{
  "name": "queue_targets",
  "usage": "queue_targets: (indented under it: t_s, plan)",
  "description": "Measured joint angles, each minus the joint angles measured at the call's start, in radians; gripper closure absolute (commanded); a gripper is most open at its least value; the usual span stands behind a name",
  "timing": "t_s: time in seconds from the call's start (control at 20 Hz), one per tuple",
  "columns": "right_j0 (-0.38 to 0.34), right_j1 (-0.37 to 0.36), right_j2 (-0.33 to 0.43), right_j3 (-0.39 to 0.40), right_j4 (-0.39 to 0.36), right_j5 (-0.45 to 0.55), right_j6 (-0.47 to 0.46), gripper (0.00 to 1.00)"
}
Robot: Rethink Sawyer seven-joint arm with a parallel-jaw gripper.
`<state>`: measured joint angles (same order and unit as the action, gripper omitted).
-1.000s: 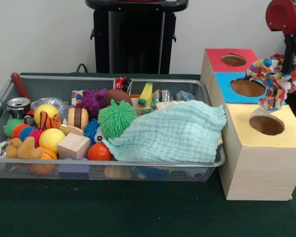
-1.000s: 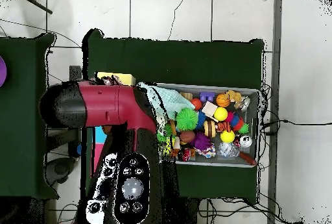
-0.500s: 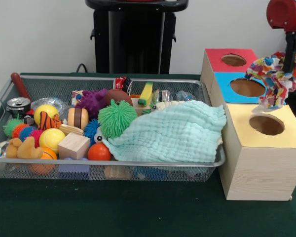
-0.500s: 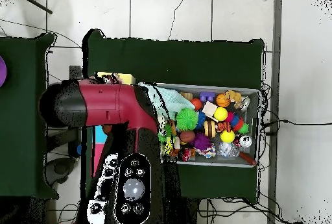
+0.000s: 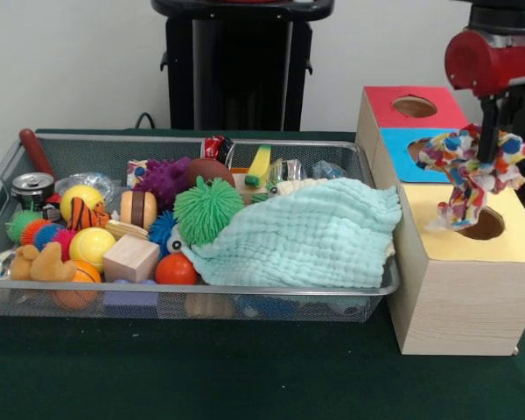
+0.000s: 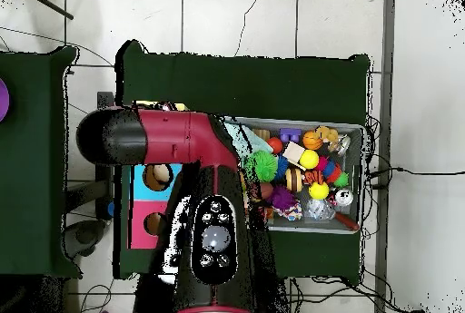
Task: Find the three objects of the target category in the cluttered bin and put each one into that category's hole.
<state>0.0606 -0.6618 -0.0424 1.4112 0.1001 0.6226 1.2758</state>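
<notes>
My gripper is shut on the multicoloured confetti wrapper, which hangs from it just above the round hole of the yellow-topped box; the wrapper's lower end covers the hole's left edge. The silver wire-mesh bin lies to the left, full of toys. Clear crinkly plastic shows at its back right, beside the cloth. In the overhead view my red arm hides the gripper, the wrapper and the yellow box; the bin shows to its right.
A blue-topped box and a red-topped box stand behind the yellow one. A mint quilted cloth covers the bin's right half. Spiky balls, a green one among them, a wooden cube and a can fill the left.
My arm has moved left and down in the front view, carrying the confetti wrapper from beside the blue box to just over the yellow box's hole.
</notes>
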Motion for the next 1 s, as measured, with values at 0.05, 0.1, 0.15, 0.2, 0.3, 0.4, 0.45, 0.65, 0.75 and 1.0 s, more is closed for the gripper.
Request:
queue_targets:
  t_s: [0.05, 0.1, 0.15, 0.2, 0.3, 0.4, 0.45, 0.65, 0.75, 1.0]
  plan:
    - [-0.024, 0.005, 0.029, 0.002, 0.000, -0.021, 0.000, 1.00]
    - [-0.034, 0.008, 0.041, 0.003, 0.000, -0.032, 0.000, 1.00]
    - [-0.054, 0.012, 0.066, 0.006, 0.001, -0.056, 0.000, 1.00]
    - [-0.066, 0.014, 0.079, 0.008, 0.001, -0.068, 0.000, 1.00]
    - [-0.115, 0.023, 0.138, 0.021, 0.001, -0.127, 0.000, 1.00]
    - [-0.148, 0.032, 0.177, 0.029, 0.001, -0.158, 0.000, 1.00]
    - [-0.162, 0.037, 0.194, 0.033, 0.001, -0.169, 0.000, 1.00]
    - [-0.192, 0.053, 0.233, 0.044, 0.001, -0.176, 0.000, 1.00]
    - [-0.194, 0.062, 0.240, 0.047, 0.000, -0.175, 0.000, 1.00]
    - [-0.185, 0.077, 0.246, 0.049, 0.000, -0.152, 0.000, 1.00]
